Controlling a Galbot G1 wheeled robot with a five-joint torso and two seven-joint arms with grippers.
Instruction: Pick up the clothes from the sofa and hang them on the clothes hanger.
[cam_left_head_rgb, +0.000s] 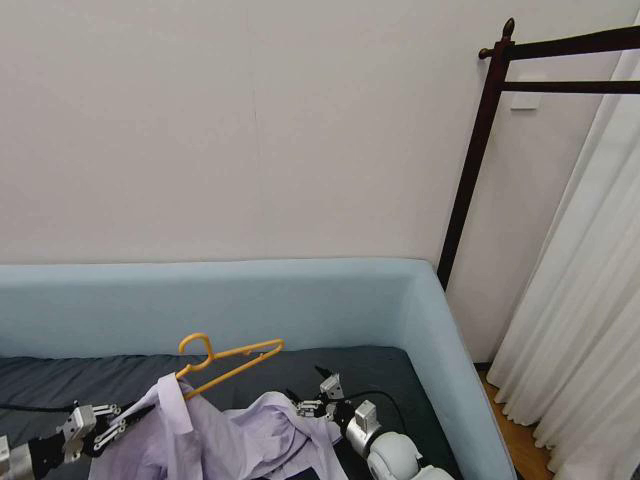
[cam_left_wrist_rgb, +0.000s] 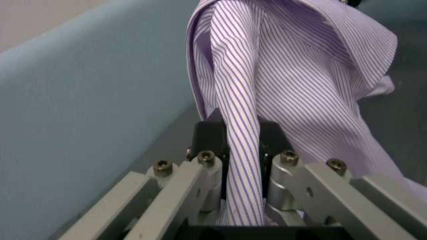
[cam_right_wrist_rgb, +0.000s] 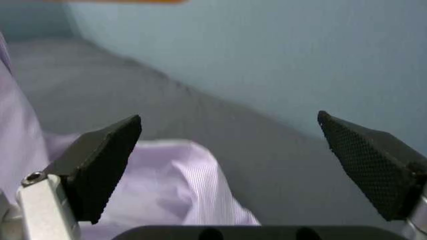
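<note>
Holding a fold of the purple striped shirt (cam_left_wrist_rgb: 287, 65), the left hand (cam_left_head_rgb: 118, 423) is shut tight on the cloth, well above the sofa (cam_left_head_rgb: 250, 300) seat. An orange hanger (cam_left_head_rgb: 232, 362) pokes out at the collar. The right hand (cam_right_wrist_rgb: 230, 150) is wide open and holds nothing, just beside the shirt. This looks like the step of putting the shirt onto the hanger. Next the shirt's other shoulder needs pulling over the hanger's free end; the dark wooden clothes rack (cam_left_head_rgb: 470, 170) stands well apart on the right

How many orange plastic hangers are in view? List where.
1. The orange plastic hanger sticks out of the lilac striped shirt before the blue sofa back; more could hide under it.
</note>
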